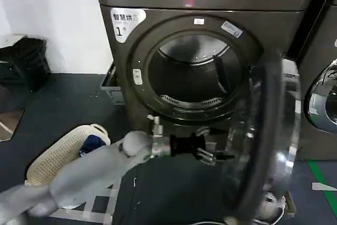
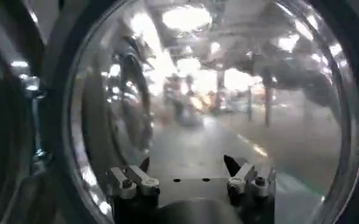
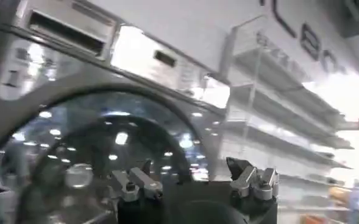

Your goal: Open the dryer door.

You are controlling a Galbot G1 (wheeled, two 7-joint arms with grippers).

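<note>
Though the door (image 1: 274, 140) already hangs swung out on its hinge at the right of the drum opening (image 1: 192, 77), edge-on to the head view w/ the drum fully exposed, it may want more swing to count as wide open. It belongs to the bronze-grey dryer (image 1: 210, 25) w/ the "1" sticker (image 1: 125, 23); a second chrome-rimmed door (image 1: 324, 101) sits on the next machine, farther right, shut.

Left gripper (image 1: 218, 156) is at the inner face of the door, low down, arm reaching in from the lower left. Jaws stand spread and empty; in the left wrist view the left gripper (image 2: 191, 179) faces the bulging glass (image 2: 216, 91) close up, nothing between the pads. Contact w/ the glass: can't tell, prob. just short or barely touching.

Right gripper (image 3: 194, 182) shows jaws spread, empty, pointed at a shut round door and the panel above it; looks parked, not working.

Handling, as a judgement: door is likely heavy-ish for its size, chrome rim plus thick glass, rigid, no flex. Hinge carries the weight, so it should swing w/ a light steady push. Glass and chrome are slick, pads will slide on the bulge. Better to push flat near the rim on the free side, far from the hinge, for leverage. No pinching the glass. Avoid a hard shove; door could bounce off its stop.

A basket (image 1: 63, 156) lies on the floor at left, clear of the swing.
</note>
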